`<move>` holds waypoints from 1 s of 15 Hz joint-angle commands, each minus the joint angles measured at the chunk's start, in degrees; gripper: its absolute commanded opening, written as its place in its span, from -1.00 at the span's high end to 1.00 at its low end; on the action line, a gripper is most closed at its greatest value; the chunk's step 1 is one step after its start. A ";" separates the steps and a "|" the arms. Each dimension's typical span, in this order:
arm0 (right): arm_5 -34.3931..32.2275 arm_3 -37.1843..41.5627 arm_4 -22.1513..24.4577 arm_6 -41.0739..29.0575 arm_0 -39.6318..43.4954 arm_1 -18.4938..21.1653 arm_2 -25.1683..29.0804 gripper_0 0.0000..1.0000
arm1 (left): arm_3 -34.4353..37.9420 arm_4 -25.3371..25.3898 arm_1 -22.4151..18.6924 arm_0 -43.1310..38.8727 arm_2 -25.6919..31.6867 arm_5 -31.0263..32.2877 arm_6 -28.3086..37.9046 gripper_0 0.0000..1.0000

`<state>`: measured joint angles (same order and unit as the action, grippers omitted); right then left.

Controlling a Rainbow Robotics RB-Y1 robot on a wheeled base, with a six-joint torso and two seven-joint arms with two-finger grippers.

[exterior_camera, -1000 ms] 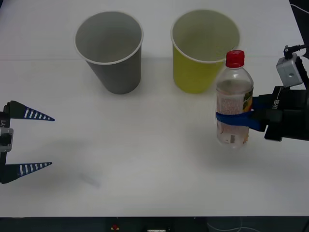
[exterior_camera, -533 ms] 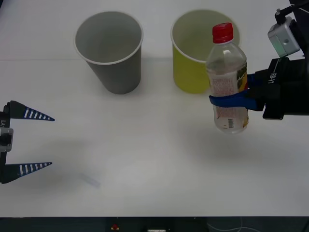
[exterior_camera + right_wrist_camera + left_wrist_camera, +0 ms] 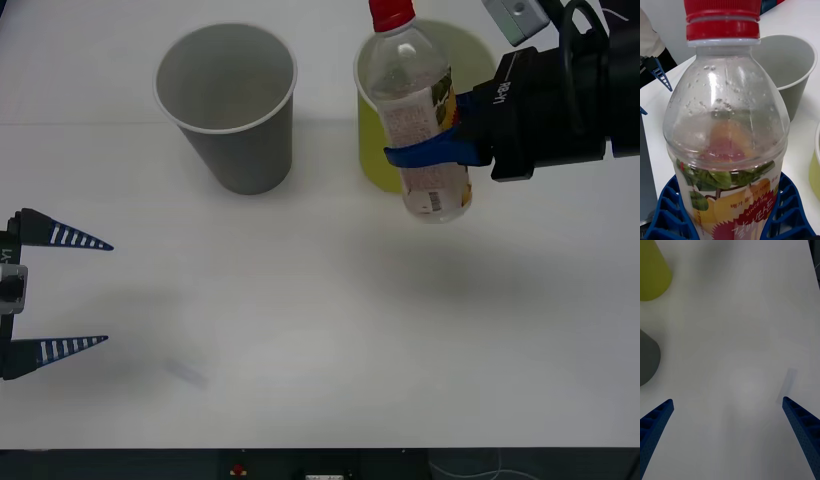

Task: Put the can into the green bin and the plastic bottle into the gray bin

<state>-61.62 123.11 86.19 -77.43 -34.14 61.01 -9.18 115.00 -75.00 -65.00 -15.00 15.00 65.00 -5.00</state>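
My right gripper (image 3: 425, 152) is shut on the plastic bottle (image 3: 412, 90), a clear one with a red cap, and holds it off the table, tilted slightly. In the front view the bottle overlaps the green bin (image 3: 373, 145). The gray bin (image 3: 235, 150) stands upright to its left. In the right wrist view the plastic bottle (image 3: 726, 123) sits between the blue fingers (image 3: 666, 213), with the gray bin (image 3: 790, 63) behind it. My left gripper (image 3: 105, 293) waits open at the table's left side, with nothing between its fingers. The can is out of view.
A faint pale strip (image 3: 185, 373) lies on the white table (image 3: 320, 330) near the left gripper, also seen as the strip (image 3: 788, 384) in the left wrist view. The green bin (image 3: 651, 273) and gray bin (image 3: 647, 356) show there too. The table's front edge is close.
My right gripper has lifted the plastic bottle and carried it left and toward the back of the table, up against the green bin in the picture. The left arm has not moved.
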 commanded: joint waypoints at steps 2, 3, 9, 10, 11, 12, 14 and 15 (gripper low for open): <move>-0.08 -5.77 1.43 0.00 -9.45 -3.18 -5.67 1.00 | 0.00 0.00 0.00 0.00 0.00 0.00 0.00 -1.00; -0.08 -7.44 1.96 0.00 -12.09 -4.06 -7.43 1.00 | 0.00 0.00 0.00 0.00 0.00 0.00 0.00 -1.00; -0.08 -23.44 6.00 0.00 -30.11 -14.52 -17.89 1.00 | 0.00 0.00 0.00 0.00 0.00 0.00 0.00 -1.00; -0.08 -26.87 8.38 0.00 -33.36 -16.98 -19.56 1.00 | 0.00 0.00 0.00 0.00 0.00 0.00 0.00 -1.00; 0.01 -29.77 10.40 0.00 -35.55 -19.35 -20.61 1.00 | 0.00 0.00 0.00 0.00 0.00 0.00 0.00 -1.00; 0.01 -33.81 12.24 0.00 -37.66 -22.25 -21.58 1.00 | 0.00 0.00 0.00 0.00 0.00 0.00 0.00 -1.00; 0.01 -41.37 16.29 0.00 -42.06 -27.79 -23.25 1.00 | 0.00 0.00 0.00 0.00 0.00 0.00 0.00 -1.00; 0.10 -44.62 17.87 0.17 -43.73 -30.07 -23.78 1.00 | 0.00 0.00 0.00 0.00 0.00 0.00 0.00 -1.00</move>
<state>-61.59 80.95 102.82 -77.37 -76.56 32.67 -32.52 115.00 -75.00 -65.00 -15.00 15.00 65.00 -5.00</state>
